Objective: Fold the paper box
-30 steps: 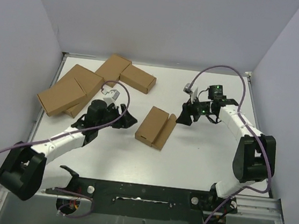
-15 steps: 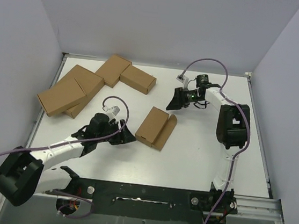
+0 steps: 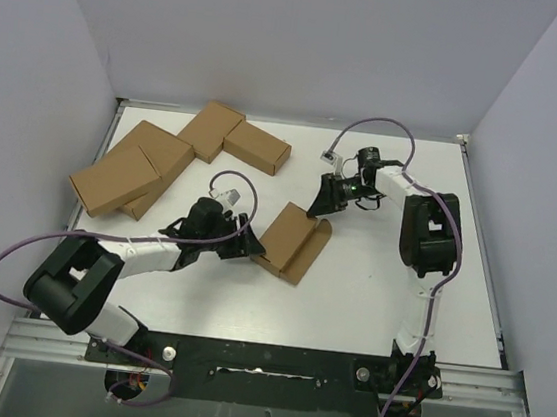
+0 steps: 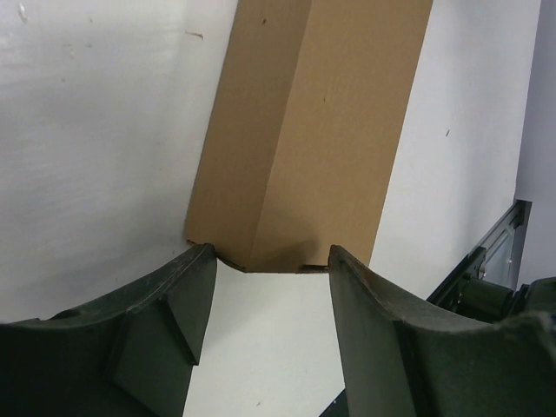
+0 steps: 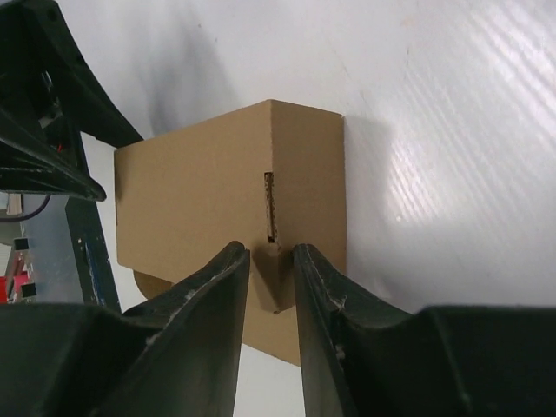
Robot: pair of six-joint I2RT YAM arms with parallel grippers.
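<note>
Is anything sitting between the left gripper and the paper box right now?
Nothing visible. The open left gripper sits right at the end of the paper box, the box's end corner between its fingertips. The four other cartons lie off to the side.

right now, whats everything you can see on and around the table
paper box: 1, brown, middle of the table, long right flap folded out low
other cartons: 4, brown, clustered at the table's far left
table: 1, white, under everything
walls: 3, pale lavender, around the table
cables: 2, purple, one looping off each arm
left gripper: 1, black, open, fingers either side of the box's end
right gripper: 1, black, fingers nearly together on a cardboard edge at the box's far end
</note>
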